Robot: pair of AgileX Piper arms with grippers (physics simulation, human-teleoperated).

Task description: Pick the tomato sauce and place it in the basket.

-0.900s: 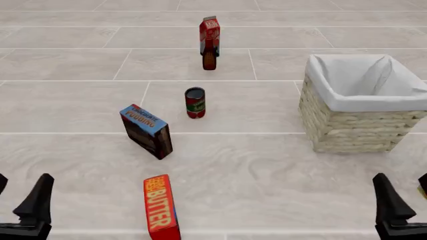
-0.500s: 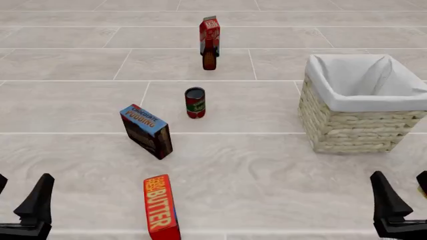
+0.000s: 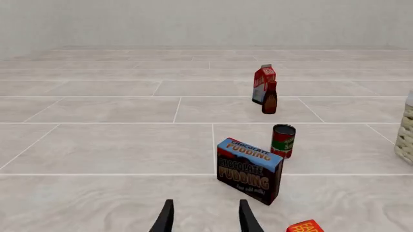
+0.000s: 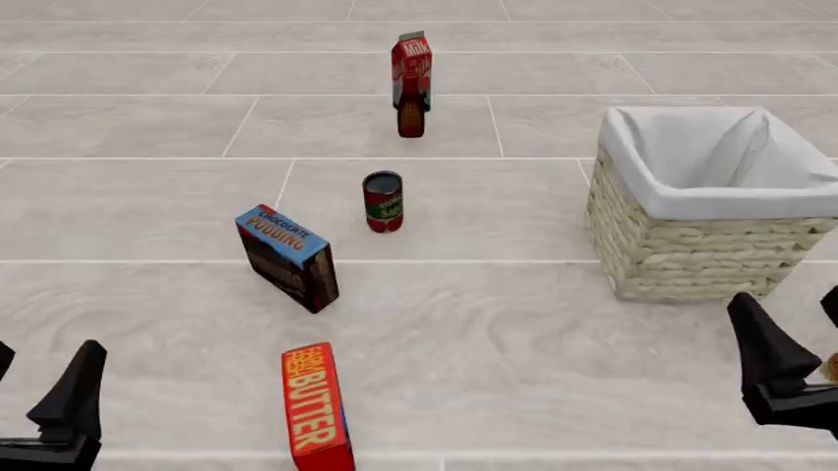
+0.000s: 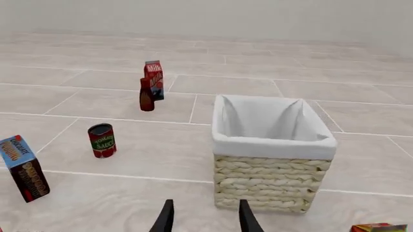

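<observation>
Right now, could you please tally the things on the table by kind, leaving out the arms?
Cans: 1, the tomato sauce
Bottles: 1, dark brown bottle
Cartons: 1, milk carton
Boxes: 2, pudding box and butter box
Baskets: 1, the basket
Partly seen item in the right wrist view's corner: 1, kind unclear
Total: 7

On the table (image 4: 550, 324) stand one sauce can (image 4: 383, 200), one basket (image 4: 701, 250), one milk carton (image 4: 411, 65), one brown bottle (image 4: 411, 117), one pudding box (image 4: 288, 256), and one butter box (image 4: 316, 405).
</observation>
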